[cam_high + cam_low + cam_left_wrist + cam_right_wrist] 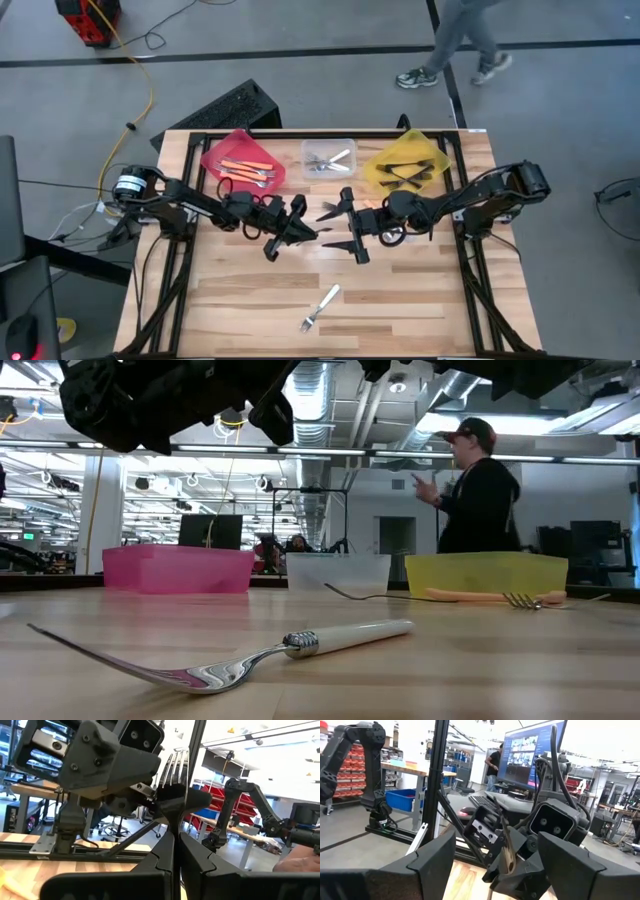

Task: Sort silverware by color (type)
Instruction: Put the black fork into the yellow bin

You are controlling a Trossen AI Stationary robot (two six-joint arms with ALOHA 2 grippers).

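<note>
My left gripper [305, 233] hangs above the table's middle, shut on a black fork [172, 775] whose head sticks out past its fingertips. My right gripper [351, 224] faces it from the right, wide open. Its two fingers [435, 862] stand on either side of the left gripper's tip and the fork [507, 852] without touching them. A white-handled silver fork [320, 306] lies flat near the front edge. An orange-handled fork [480, 597] lies on the table in front of the yellow bin. My left gripper pinches the black fork between its two shut fingers [197, 857], just below the head [175, 805]. The handle is hidden between the fingers. The fingers reach roughly level toward the table's right side. The tines [174, 762] stand up past the fingertips, and the fork is clear of the table.
Along the far edge stand a red bin [215, 155] with orange forks, a clear bin [345, 145] with silver ones and a yellow bin [440, 160] with black ones. The orange-handled fork's head lies before the clear bin. A person [478, 490] walks beyond the table.
</note>
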